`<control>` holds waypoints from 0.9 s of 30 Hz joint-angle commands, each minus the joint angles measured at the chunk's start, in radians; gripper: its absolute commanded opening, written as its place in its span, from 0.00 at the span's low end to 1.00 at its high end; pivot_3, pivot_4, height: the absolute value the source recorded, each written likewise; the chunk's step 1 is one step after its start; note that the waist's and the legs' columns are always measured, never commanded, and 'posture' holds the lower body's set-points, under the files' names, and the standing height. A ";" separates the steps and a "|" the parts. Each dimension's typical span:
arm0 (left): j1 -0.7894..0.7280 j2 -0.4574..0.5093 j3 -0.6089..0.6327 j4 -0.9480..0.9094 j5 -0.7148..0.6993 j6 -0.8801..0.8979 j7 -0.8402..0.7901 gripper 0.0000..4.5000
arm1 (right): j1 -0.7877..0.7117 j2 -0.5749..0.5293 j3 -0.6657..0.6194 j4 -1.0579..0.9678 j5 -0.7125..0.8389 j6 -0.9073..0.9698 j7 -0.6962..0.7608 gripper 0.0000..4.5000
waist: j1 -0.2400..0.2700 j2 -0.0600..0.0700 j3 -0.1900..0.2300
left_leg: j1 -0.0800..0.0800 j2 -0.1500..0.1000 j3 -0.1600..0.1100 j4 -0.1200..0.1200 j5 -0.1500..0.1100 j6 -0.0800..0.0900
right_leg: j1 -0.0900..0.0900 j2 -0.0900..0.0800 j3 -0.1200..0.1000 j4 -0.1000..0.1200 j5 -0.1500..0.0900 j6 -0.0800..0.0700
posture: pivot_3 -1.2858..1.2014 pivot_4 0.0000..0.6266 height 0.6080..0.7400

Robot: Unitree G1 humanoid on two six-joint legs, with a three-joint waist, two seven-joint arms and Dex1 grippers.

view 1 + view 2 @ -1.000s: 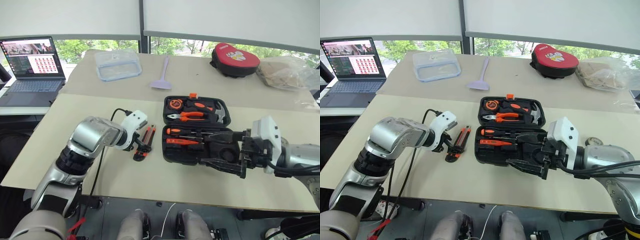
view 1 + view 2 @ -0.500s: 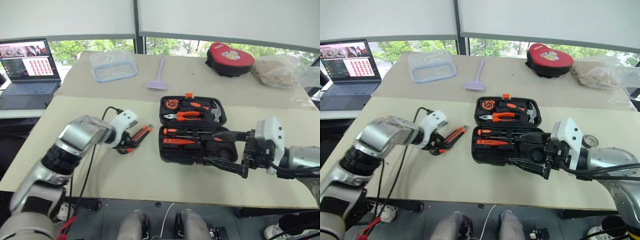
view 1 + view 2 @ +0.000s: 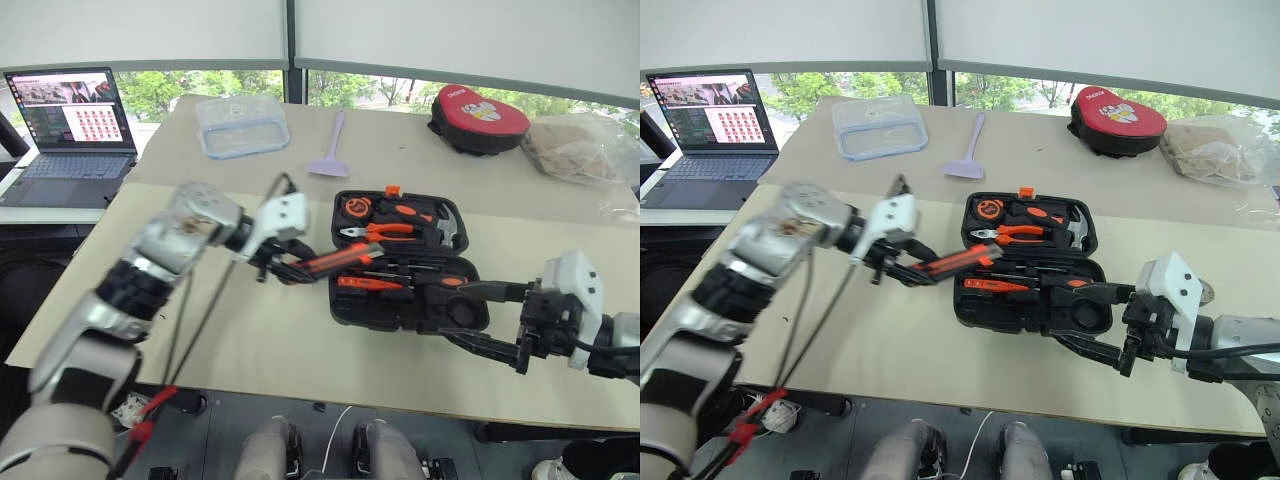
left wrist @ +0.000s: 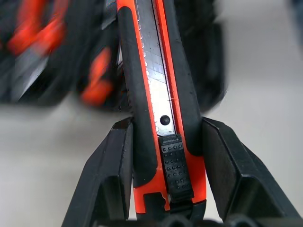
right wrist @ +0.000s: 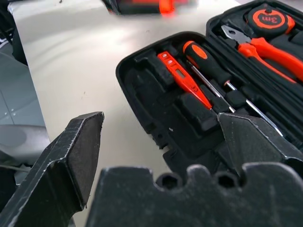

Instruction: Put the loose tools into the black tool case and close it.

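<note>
The only legible marking is "3m" on the round orange face of the tape measure (image 5: 268, 17), seated in the black tool case (image 5: 142, 90), upper right of the frame.

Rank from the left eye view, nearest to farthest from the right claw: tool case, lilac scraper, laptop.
1. black tool case: just left of the right claw, open on the near table.
2. lilac scraper: far table, beyond the case.
3. laptop: far left, off the main table.
</note>
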State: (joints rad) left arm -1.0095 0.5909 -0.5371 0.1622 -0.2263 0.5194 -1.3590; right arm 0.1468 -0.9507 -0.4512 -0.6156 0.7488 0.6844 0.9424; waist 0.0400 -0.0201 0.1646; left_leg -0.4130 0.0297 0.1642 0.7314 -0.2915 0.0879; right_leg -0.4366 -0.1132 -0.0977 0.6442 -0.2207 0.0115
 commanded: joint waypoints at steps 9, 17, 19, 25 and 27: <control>-0.126 -0.233 -0.142 0.130 0.155 0.077 -0.019 0.37 | 0.049 0.028 -0.058 -0.087 -0.026 -0.024 -0.058 1.00 | -0.014 0.000 0.000 | -0.001 0.000 0.000 0.000 0.000 0.000 | -0.001 0.001 0.001 0.001 0.000 0.000 | 0.52 0.24 0.93; -0.135 -0.321 -0.168 0.278 0.238 0.054 0.012 0.37 | 0.066 0.030 -0.090 -0.112 -0.001 -0.007 -0.069 1.00 | -0.013 0.000 0.000 | -0.001 0.001 -0.001 0.000 0.000 0.001 | -0.002 0.000 0.001 0.001 0.000 0.000 | 0.52 0.24 0.93; -0.132 -0.324 -0.161 0.283 0.235 0.044 -0.014 0.37 | 0.065 0.033 -0.088 -0.115 0.002 -0.005 -0.075 1.00 | -0.014 0.000 0.000 | -0.001 0.001 -0.001 0.000 -0.001 0.001 | -0.002 0.000 0.001 0.001 0.000 0.000 | 0.52 0.24 0.93; -0.127 -0.312 -0.143 0.273 0.243 -0.004 -0.050 0.65 | 0.058 0.041 -0.064 -0.111 -0.006 -0.011 -0.089 1.00 | -0.014 0.000 0.000 | -0.001 0.001 -0.002 0.000 -0.001 0.001 | -0.002 0.000 0.001 0.001 0.000 0.000 | 0.52 0.24 0.93; -0.131 -0.304 -0.117 0.246 0.224 0.004 -0.076 0.84 | 0.057 0.041 -0.062 -0.109 -0.006 -0.011 -0.089 1.00 | -0.015 0.000 0.000 | -0.001 0.001 -0.002 0.000 -0.001 0.001 | -0.002 0.000 0.002 0.001 0.000 0.000 | 0.52 0.24 0.93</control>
State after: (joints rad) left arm -1.1240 0.2794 -0.6840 0.4428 0.0088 0.5260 -1.4096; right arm 0.2119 -0.9118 -0.5011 -0.7060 0.7306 0.6818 0.8635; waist 0.0255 -0.0200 0.1645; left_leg -0.4142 0.0310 0.1624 0.7314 -0.2921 0.0892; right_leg -0.4388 -0.1134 -0.0962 0.6448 -0.2208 0.0114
